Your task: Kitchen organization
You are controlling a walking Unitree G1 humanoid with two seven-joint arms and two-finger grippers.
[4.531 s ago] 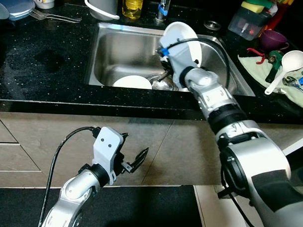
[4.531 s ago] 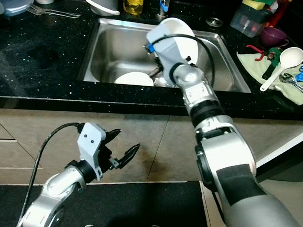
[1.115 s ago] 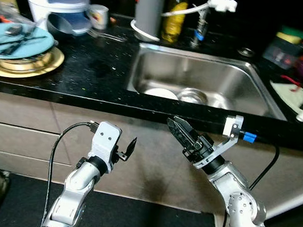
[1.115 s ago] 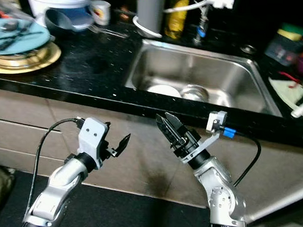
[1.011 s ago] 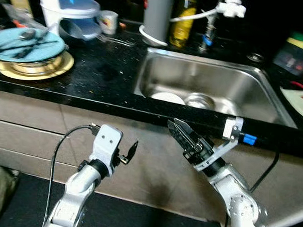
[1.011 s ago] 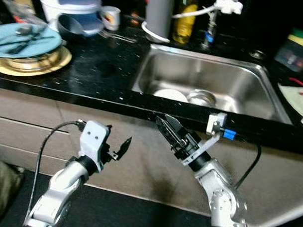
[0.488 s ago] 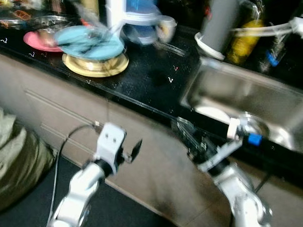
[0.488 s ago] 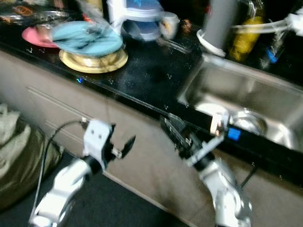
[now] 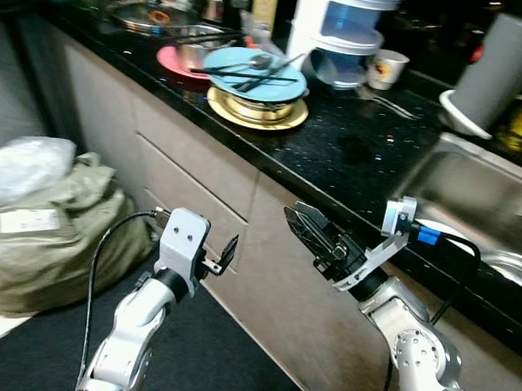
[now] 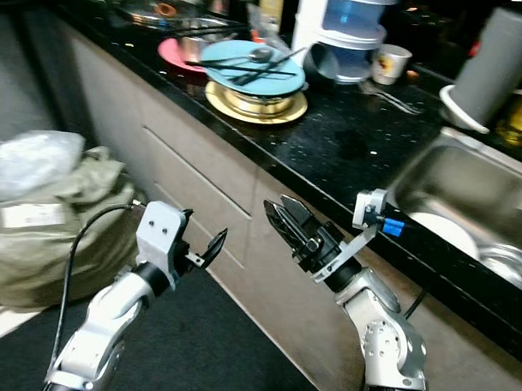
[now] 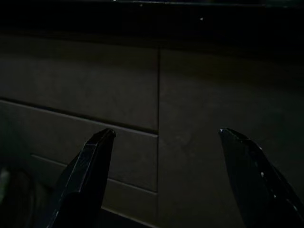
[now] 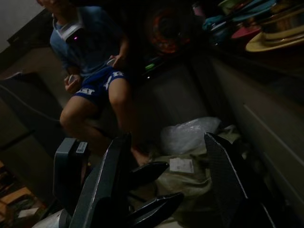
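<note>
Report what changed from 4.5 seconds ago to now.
The right claw let go of the white bowl it held over the sink and pulled back below the counter edge, empty. The view swung left to the stacked plates. The left claw stayed low, open.

The two head cameras look down and forward from above, facing a black counter point(image 9: 348, 156) that runs off diagonally, with both arms low in the foreground. The right eye sits a touch to one side, so it takes in more of the sink point(image 10: 467, 203); both share the stacked plates point(image 9: 256, 84) and the green sack point(image 9: 45, 231) on the floor. The left wrist camera faces the dim cabinet front point(image 11: 156, 109). The right wrist camera looks back across the room at a seated person point(image 12: 95, 71) and the same sack point(image 12: 190, 164)
</note>
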